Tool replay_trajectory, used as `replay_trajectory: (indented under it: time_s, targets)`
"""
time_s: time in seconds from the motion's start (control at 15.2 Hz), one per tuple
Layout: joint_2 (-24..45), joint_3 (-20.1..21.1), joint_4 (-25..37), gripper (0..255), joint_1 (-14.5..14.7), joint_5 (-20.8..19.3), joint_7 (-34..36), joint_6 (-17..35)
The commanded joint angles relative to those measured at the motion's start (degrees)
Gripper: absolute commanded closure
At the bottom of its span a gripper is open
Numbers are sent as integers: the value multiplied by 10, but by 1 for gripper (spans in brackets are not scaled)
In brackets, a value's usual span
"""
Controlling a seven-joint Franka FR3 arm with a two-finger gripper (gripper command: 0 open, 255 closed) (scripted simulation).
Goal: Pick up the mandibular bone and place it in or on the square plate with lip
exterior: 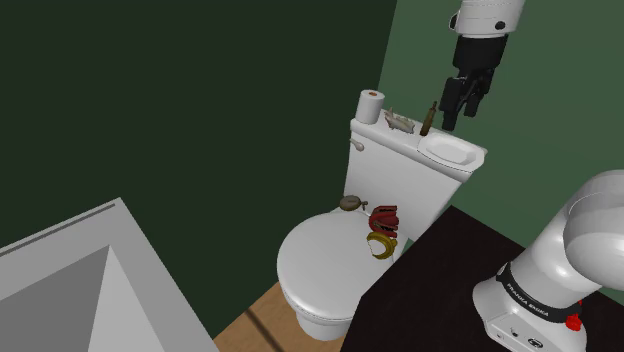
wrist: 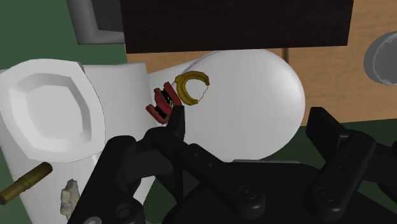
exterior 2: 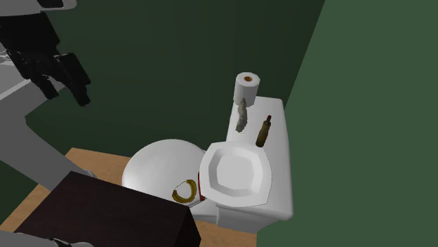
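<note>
The mandibular bone [exterior: 398,123], a pale grey-beige knobbly piece, lies on the toilet tank between the paper roll and a brown bottle. It also shows in the second exterior view [exterior 2: 242,116] and the wrist view [wrist: 67,197]. The white square plate with a raised lip [exterior: 448,150] [exterior 2: 239,172] [wrist: 44,108] rests on the tank's other end, with nothing on it. My black gripper [exterior: 462,112] [exterior 2: 67,90] [wrist: 251,121] hangs open high above the toilet lid. It touches nothing.
A toilet roll [exterior: 371,105] and a small brown bottle [exterior: 427,118] [exterior 2: 263,131] stand on the tank. On the shut toilet lid [exterior: 320,260] lie a red object [exterior: 384,218], a yellow curved piece [exterior: 381,245] [exterior 2: 186,191] and a small brownish item [exterior: 350,203]. The dark stand [exterior: 450,290] adjoins the toilet.
</note>
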Motion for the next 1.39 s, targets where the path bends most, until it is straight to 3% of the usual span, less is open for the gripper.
replay_trajectory:
  time_s: [0.0, 0.66, 1.32]
  targets:
    - [0, 0, 0, 0, 0, 0, 0, 0]
    - [173, -82, 56, 0, -32, -59, -96, 112]
    - [378, -145, 183, 0, -57, -62, -192, 189]
